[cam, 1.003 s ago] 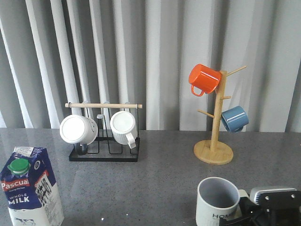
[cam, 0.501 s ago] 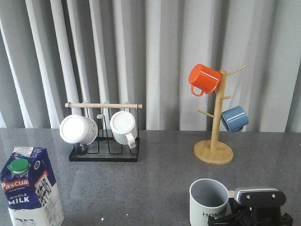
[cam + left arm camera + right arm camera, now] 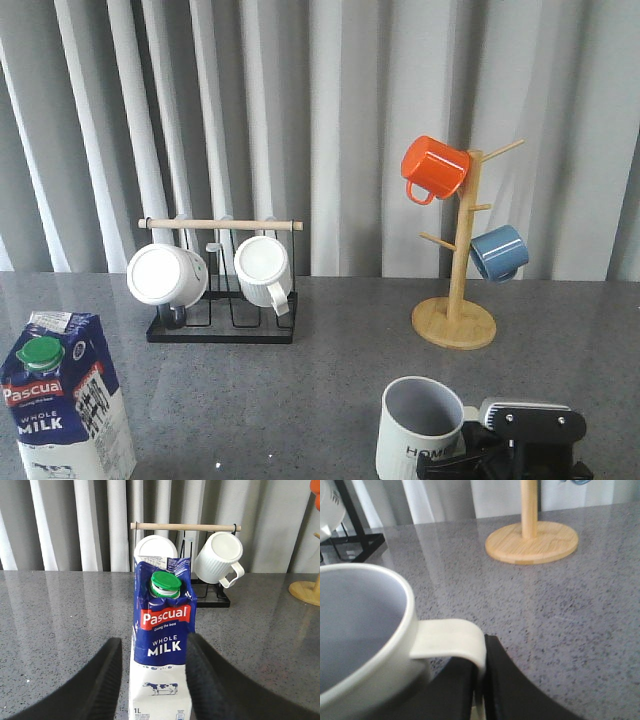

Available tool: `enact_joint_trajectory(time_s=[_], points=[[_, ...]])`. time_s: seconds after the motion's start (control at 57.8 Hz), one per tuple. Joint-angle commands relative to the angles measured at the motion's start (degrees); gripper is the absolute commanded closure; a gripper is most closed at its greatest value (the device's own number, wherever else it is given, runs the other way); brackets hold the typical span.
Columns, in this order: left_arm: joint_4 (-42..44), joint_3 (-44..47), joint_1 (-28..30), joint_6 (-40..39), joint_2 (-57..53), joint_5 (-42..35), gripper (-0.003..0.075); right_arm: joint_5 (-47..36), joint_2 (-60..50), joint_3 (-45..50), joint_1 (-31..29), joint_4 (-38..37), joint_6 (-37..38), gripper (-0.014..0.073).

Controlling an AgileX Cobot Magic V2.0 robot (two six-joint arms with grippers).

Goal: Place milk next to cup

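I am a two-armed robot at a grey speckled table (image 3: 330,370), with pale pleated curtains (image 3: 330,110) hanging behind it. I place everything relative to the wooden mug tree (image 3: 455,300), which stands toward the back on my right side.

The cup (image 3: 420,428), a pale ribbed mug with a grey inside and black "HOME" lettering, is held tilted in front of the mug tree, nearer to me and slightly to its left. My right gripper (image 3: 479,690) is clamped on the cup's handle (image 3: 451,639): the right wrist view shows the dark fingers (image 3: 507,682) pressed against both sides of the handle loop.

The milk (image 3: 65,400), a tall blue-and-white carton with a green round cap (image 3: 165,582) and a red "Pascual" label, stands upright far to the left of the mug tree, well apart from the cup, at the near left edge of the front view. My left gripper (image 3: 152,677) is partly open and points toward the carton, which stands farther ahead and is not held.

An orange mug (image 3: 433,168) and a blue mug (image 3: 498,252) hang on the mug tree's pegs. To the tree's left, at the back, a black wire rack (image 3: 222,300) with a wooden bar holds two plain white ribbed mugs (image 3: 262,270).
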Motion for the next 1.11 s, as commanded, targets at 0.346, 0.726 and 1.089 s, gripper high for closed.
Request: enact_joint_trajectory(time_s=[0.346, 0.726, 1.089], points=[[-0.31, -2.17, 0.10, -0.16, 0.56, -4.10, 0.0413, -4.03, 0.27, -2.41, 2.15, 2.79, -2.20, 0.0572], [-0.31, -2.17, 0.10, -0.16, 0.56, -4.10, 0.0413, -4.48, -1.61, -0.22, 2.70, 1.27, -4.69, 0.0421], [-0.31, -2.17, 0.10, -0.16, 0.56, -4.10, 0.0413, -4.53, -7.54, 5.25, 2.70, -3.43, -5.06, 0.0385]])
